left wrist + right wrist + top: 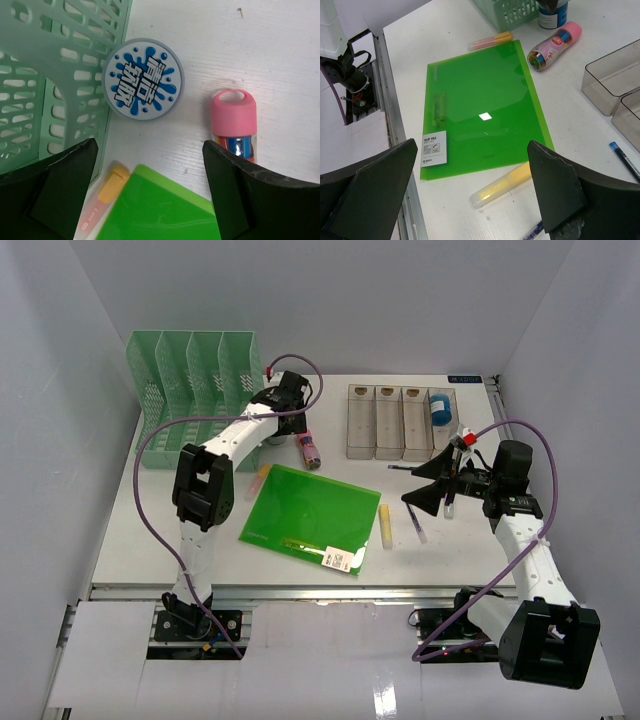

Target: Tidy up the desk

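Note:
The white desk (470, 540) holds a green clip file (310, 505) at its middle. My left gripper (278, 420) is open and empty, hovering beside the green file rack (190, 380). Below it in the left wrist view (150, 150) are a round blue-and-white jar lid (143, 79), a pink-capped tube (234, 122) and a pink highlighter (102, 205). My right gripper (425, 485) is open and empty above the desk right of the file. In the right wrist view (472, 150) a yellow highlighter (502, 186) lies below it.
A clear four-compartment tray (390, 425) stands at the back right with a blue roll (440, 408) in its right slot. Pens (415, 525) lie near the right gripper. The metal rail (300, 592) runs along the front edge. Grey walls enclose the desk.

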Controlling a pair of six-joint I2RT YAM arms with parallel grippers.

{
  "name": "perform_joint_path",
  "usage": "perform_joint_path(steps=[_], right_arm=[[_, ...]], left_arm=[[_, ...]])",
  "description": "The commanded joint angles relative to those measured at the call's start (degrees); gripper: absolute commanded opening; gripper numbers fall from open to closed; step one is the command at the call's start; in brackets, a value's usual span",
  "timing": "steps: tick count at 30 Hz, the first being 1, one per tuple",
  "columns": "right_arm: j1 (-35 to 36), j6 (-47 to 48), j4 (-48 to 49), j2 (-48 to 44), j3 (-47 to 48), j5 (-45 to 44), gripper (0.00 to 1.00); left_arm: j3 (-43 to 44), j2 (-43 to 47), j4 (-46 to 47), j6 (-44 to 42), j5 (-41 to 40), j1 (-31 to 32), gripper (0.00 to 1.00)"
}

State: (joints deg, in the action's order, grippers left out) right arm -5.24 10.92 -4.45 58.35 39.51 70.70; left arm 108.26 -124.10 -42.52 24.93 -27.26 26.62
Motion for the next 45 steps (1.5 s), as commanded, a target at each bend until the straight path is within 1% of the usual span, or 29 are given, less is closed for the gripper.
perform_joint_path(steps=[1, 12, 16, 22, 27, 29, 31, 33, 36, 38, 40, 41, 42, 43, 44, 45], right_arm=[[-0.59, -0.46, 1.88, -0.08, 0.04, 0.58, 0.97], [-1.35, -0.38, 1.99, 0.64, -0.04, 0.92, 0.97], [-1.45, -0.28, 1.99, 0.81, -0.04, 0.85, 0.97], [-1.98, -0.20, 1.99, 0.99, -0.13, 0.93, 0.97], [-2.07, -0.26, 1.99, 1.24, -0.04, 1.02, 0.97], [-2.21, -0.26, 1.99, 1.31, -0.11, 1.02, 0.97], [-2.23, -0.19, 1.90, 1.33, -0.13, 0.94, 0.97], [-2.23, -0.17, 1.90, 1.35, -0.15, 1.00, 0.97], [-2.32, 0.20, 1.89, 1.33, -0.32, 1.03, 0.97], [-2.32, 0.67, 1.73, 1.33, -0.48, 1.11, 0.97], [-2.32, 1.23, 1.63, 1.24, -0.83, 1.65, 0.97], [-2.41, 1.72, 1.40, 1.24, -0.92, 2.20, 0.97], [-2.41, 3.43, 0.02, 1.24, -0.84, 3.09, 0.97], [-2.36, 5.26, -1.45, 1.24, -0.58, 3.63, 0.97], [-2.32, 6.94, -2.74, 1.27, -0.40, 4.08, 0.98], [-2.32, 8.37, -3.70, 1.35, -0.36, 4.27, 0.98]], left_arm=[[3.32, -1.73, -1.07, 0.37, -0.42, -0.76, 0.97], [7.42, -6.17, -0.56, -0.24, -0.43, -2.36, 0.98], [10.27, -7.78, -0.62, -0.50, -0.50, -2.82, 0.97], [12.80, -10.49, -0.37, -0.76, -0.50, -3.43, 0.93], [13.72, -11.51, 0.03, -0.76, -0.48, -3.77, 0.88], [13.65, -11.58, 0.44, -0.82, -0.14, -3.77, 0.82], [13.44, -11.27, 0.83, -0.85, 0.63, -3.76, 0.72], [13.08, -10.52, 1.46, -0.85, 1.63, -3.71, 0.64], [11.59, -8.51, 2.33, -0.83, 3.51, -3.77, 0.49], [10.02, -6.24, 3.03, -0.59, 5.39, -3.77, 0.37], [7.69, -3.75, 4.12, 0.12, 7.07, -3.69, 0.23], [7.60, -2.35, 4.50, 0.39, 8.09, -3.77, 0.22], [5.98, 0.58, 5.39, 0.64, 10.13, -3.77, 0.14], [4.86, 2.72, 5.83, 1.31, 11.57, -3.77, 0.09], [3.77, 4.77, 6.26, 1.78, 12.91, -3.75, 0.04], [2.47, 7.08, 6.80, 1.97, 14.37, -3.70, 0.02]])
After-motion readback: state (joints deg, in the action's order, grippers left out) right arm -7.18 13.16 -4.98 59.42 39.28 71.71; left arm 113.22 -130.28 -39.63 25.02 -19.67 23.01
